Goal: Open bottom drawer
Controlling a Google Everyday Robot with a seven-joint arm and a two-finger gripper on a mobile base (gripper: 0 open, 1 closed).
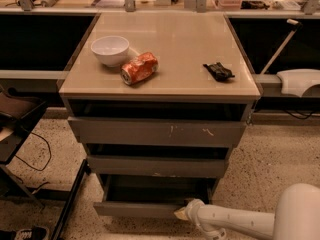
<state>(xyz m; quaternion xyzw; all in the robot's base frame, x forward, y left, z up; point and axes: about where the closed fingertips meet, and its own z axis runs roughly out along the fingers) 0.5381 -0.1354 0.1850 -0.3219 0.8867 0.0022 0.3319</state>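
**Bottom drawer out, gripper at its right end**

At 6 o'clock in the frame, the plain grey flat-fronted bottom drawer (137,209), smallest-looking of three in a grey cabinet; pulled out partway, with dark interior and shallow side walls showing behind the front panel; at 5 o'clock, the pale-tipped gripper (181,213) on the end of a white tubular arm (235,221), reaching in from the lower right corner; tip right at the right end of that drawer's front, by its upper edge, apparently touching; impossible to tell whether released, clenched or grasping anything; above, near centre, the mid-sized grey middle drawer front (155,166), with a dark gap over it; higher again, the widest grey top drawer front (155,132), with white scratch marks toward its right; over all three, the smooth beige cabinet top (200,39); on it, at 10 o'clock from its middle, a round white bowl (110,50), upright; just beside the bowl, at its 4 o'clock, a crumpled orange drink can (139,68) lying on its side; well apart at 3 o'clock, near the right edge, a small black crumpled object (218,71); beneath everything, pale speckled terrazzo floor (270,154).
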